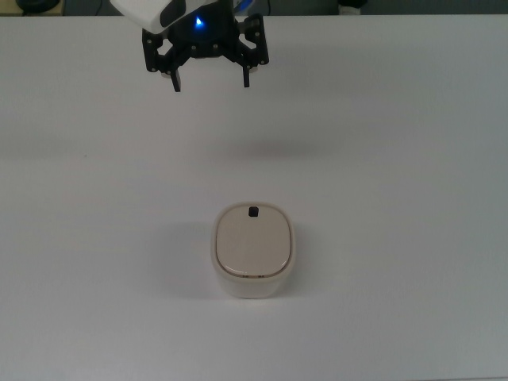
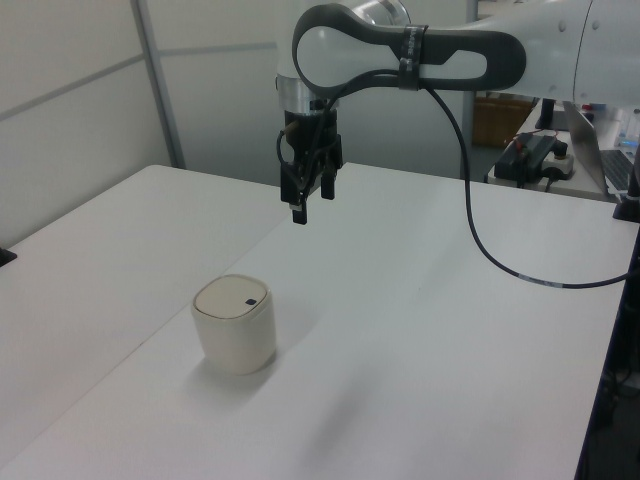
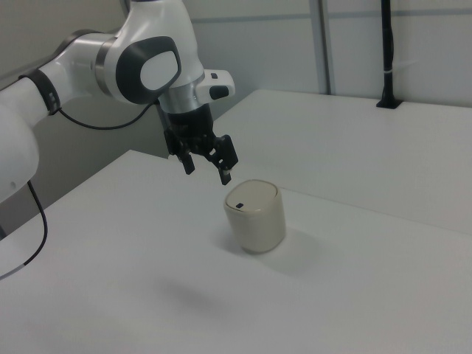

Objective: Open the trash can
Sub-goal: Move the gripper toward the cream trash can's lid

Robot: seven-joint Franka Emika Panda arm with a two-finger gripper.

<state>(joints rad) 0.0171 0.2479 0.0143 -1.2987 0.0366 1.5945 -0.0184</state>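
1. The trash can (image 1: 253, 252) stands upright on the white counter (image 1: 397, 159), a small cream-white bin with rounded corners; in the top view it sits slightly below the middle of the frame.
2. Its beige flat lid (image 1: 251, 241) lies closed on the rim, and a tiny black knob (image 1: 253, 211) sits near the lid edge that faces the arm.
3. No brand, label or readable writing shows on the bin or lid.
4. The gripper (image 1: 210, 81) hangs in the air well apart from the bin, toward the top view's upper edge and a little to the top view's left of the knob. In the right view it hovers above lid height, just off the right view's left of the bin.
5. Its two black fingers (image 1: 175, 79) are spread wide with nothing between them, tips pointing down at the counter.
6. A blue light (image 1: 198, 22) glows on the hand above the fingers.
7. A black cable (image 2: 480, 230) loops down from the white arm (image 2: 520, 45) in the left view.
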